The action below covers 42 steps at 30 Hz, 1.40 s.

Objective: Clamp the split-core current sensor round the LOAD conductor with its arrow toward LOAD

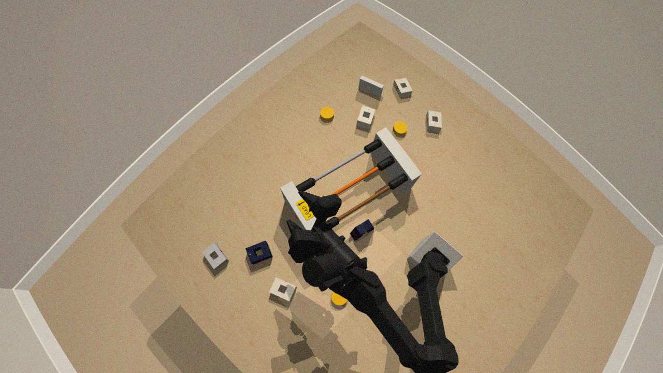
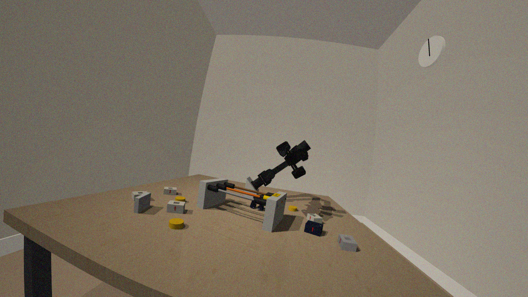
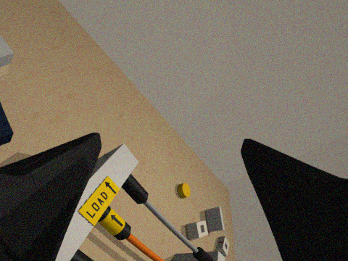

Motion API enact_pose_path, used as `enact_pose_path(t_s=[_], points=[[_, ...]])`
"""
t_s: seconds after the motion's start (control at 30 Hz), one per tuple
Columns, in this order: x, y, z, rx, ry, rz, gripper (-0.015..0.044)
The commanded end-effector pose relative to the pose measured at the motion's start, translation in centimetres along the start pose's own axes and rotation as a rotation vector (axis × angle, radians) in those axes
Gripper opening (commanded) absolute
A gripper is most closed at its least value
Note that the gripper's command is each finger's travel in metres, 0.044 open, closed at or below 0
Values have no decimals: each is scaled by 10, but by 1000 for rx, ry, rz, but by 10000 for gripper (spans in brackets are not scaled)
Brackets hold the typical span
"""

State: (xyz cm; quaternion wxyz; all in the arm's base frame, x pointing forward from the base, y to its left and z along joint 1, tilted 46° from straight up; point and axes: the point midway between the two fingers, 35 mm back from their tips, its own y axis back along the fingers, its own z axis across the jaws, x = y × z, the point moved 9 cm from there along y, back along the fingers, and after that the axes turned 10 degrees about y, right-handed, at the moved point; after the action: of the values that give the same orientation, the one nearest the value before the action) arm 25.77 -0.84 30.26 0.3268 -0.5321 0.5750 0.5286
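The open split-core sensor (image 1: 362, 229) (image 2: 253, 203) is dark navy and stands on the table beside the rack, near its copper-coloured side. The LOAD conductor is the orange rod (image 1: 357, 181) (image 2: 241, 192) (image 3: 145, 248), the middle of three. The yellow LOAD marker (image 1: 304, 209) (image 2: 276, 194) (image 3: 98, 203) lies on one end block, its arrow away from the other end block. My gripper (image 1: 294, 207) (image 3: 172, 143) is wide open and empty, raised above that end of the rack. In the top view it hides part of the orange rod. The sensor's arrow cannot be made out.
A grey rod (image 1: 340, 165) and a copper rod (image 1: 366, 202) flank the orange one between upright end blocks (image 1: 401, 153) (image 2: 274, 214). A closed navy block (image 1: 264, 258) (image 2: 313, 229), several white blocks, a grey plate (image 1: 371, 88) and yellow discs (image 1: 327, 113) (image 3: 184, 190) stand around.
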Motion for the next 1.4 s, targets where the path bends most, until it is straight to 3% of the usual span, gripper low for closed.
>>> enact_pose_path(t_s=[0.0,0.17,0.33,1.37], points=[[21,-31,-17,-301,-15,297,440],[39,-47,-38,-616,-195,472,440],[49,-56,-62,-828,-445,499,440],[50,-56,-64,-843,-472,501,440]])
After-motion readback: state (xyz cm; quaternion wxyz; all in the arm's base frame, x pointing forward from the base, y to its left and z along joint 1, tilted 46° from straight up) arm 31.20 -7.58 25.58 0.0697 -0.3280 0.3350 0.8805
